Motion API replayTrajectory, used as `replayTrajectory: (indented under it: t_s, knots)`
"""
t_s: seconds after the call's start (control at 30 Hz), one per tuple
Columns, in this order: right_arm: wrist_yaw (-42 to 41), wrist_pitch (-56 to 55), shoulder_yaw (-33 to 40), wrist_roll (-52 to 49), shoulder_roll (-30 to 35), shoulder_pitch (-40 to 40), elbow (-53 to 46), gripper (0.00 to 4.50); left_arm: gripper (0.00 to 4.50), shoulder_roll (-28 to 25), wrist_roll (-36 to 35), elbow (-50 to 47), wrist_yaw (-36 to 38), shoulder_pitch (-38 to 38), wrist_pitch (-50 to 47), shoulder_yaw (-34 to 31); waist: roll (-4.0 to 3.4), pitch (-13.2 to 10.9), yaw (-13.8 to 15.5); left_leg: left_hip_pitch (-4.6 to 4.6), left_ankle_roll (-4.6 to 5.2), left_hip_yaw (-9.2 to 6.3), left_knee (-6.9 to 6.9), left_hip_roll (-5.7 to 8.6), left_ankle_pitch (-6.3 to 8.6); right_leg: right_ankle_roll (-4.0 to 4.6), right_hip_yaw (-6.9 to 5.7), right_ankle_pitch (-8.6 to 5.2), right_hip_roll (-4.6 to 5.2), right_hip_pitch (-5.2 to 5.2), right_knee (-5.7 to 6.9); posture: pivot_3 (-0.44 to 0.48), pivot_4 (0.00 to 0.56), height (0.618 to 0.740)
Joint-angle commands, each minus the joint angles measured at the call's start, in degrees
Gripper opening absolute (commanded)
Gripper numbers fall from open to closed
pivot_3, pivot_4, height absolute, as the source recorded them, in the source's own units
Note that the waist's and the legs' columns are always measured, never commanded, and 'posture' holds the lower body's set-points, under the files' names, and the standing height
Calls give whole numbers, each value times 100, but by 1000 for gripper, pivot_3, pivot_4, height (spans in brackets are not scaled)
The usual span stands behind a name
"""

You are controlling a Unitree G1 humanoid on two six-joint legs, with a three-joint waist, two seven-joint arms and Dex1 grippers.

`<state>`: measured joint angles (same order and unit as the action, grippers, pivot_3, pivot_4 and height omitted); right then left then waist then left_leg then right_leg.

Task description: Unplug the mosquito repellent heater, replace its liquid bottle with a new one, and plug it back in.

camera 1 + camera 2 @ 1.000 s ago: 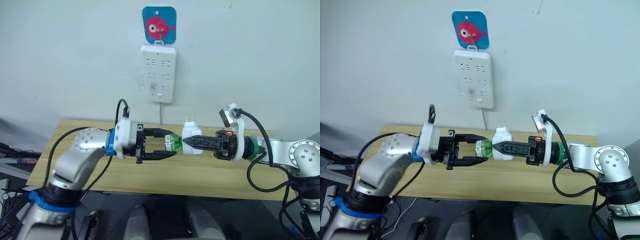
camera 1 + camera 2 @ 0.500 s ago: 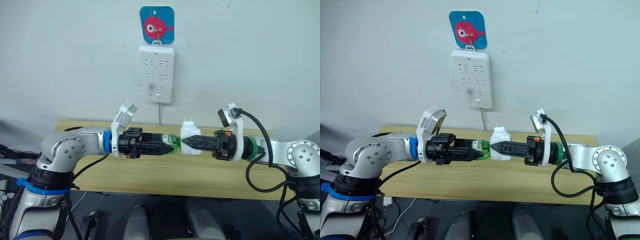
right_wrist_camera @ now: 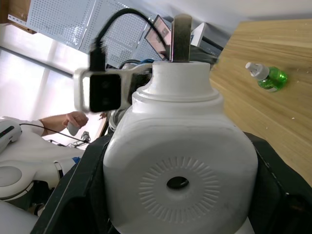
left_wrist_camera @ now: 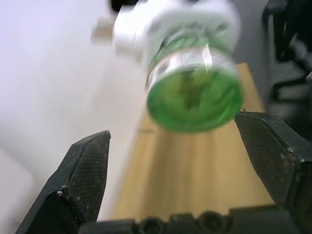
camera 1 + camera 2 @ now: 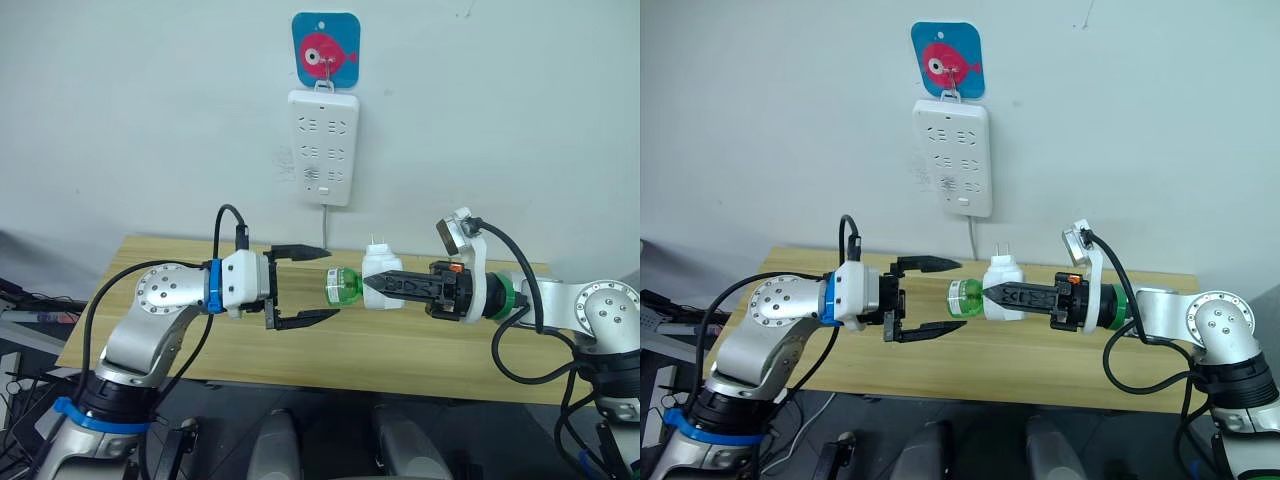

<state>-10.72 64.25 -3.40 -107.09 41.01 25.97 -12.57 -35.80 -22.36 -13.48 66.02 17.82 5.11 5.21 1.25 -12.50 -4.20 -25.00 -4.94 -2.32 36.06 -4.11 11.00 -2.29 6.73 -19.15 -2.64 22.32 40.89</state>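
Right hand [image 5: 372, 283]: clamped on the mosquito repellent heater [image 5: 379, 274], holding it in the air above the bench [image 5: 400, 350].
Heater: rounded white smooth plastic body, round vent with radiating slits on the face toward the right hand's wrist; two metal plug prongs [image 5: 378, 240] point forward, at the wall; long axis level, running between the two hands.
Liquid bottle [image 5: 341, 285]: clear with green liquid, round green base, fitted into the heater's end and sticking out toward the left hand.
Left hand [image 5: 325, 283]: spread wide, ribbed black fingers [image 4: 87, 165] either side of the bottle's base, not touching it.
Spare bottle [image 3: 266, 77]: small, green, white cap, standing upright on the light wooden bench.
Power strip [image 5: 323, 147]: white, long, upright on the wall beyond both hands, hung from a blue hook plate with a pink fish [image 5: 326, 49].
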Motion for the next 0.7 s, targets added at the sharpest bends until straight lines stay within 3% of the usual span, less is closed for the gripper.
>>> replayTrajectory:
  t_s: [0.03,0.23,0.33,0.5,0.6,0.7]
  knots:
    - [-99,-1,155,-153,37,114,-69,3043,4500,170,70,-158,4,-91,625,-51,0,0,-7,0,0,1,0,0,0,0,1,0,0,0,0,-73,178,704]
    - [-100,9,142,-154,27,127,-72,3043,4500,231,53,-120,32,-67,759,25,0,0,-46,1,1,-1,-1,-1,0,-3,-2,-1,-1,0,3,-73,179,704]
    - [-89,-2,143,-166,20,119,-83,3043,3937,208,11,-46,87,-97,710,51,0,0,-48,1,0,-1,0,-1,0,-5,-1,-2,-1,0,3,-75,179,704]
    - [-67,-15,144,-194,22,96,-121,3043,2416,196,-96,-102,27,20,331,62,0,0,-49,1,0,-1,0,-1,0,-5,-2,-2,-2,0,3,-80,184,704]
    - [-57,-20,151,-216,37,86,-127,3043,2231,-122,-564,-323,-33,213,-966,57,0,0,-53,0,1,-3,1,-1,0,-6,-4,-3,-2,0,4,-80,185,704]
    - [-63,-13,150,-230,53,84,-128,3043,2231,-570,-2056,-445,-389,654,-3459,-148,0,-1,-61,1,1,-8,1,-1,0,-8,-8,-4,-3,0,8,-76,185,704]
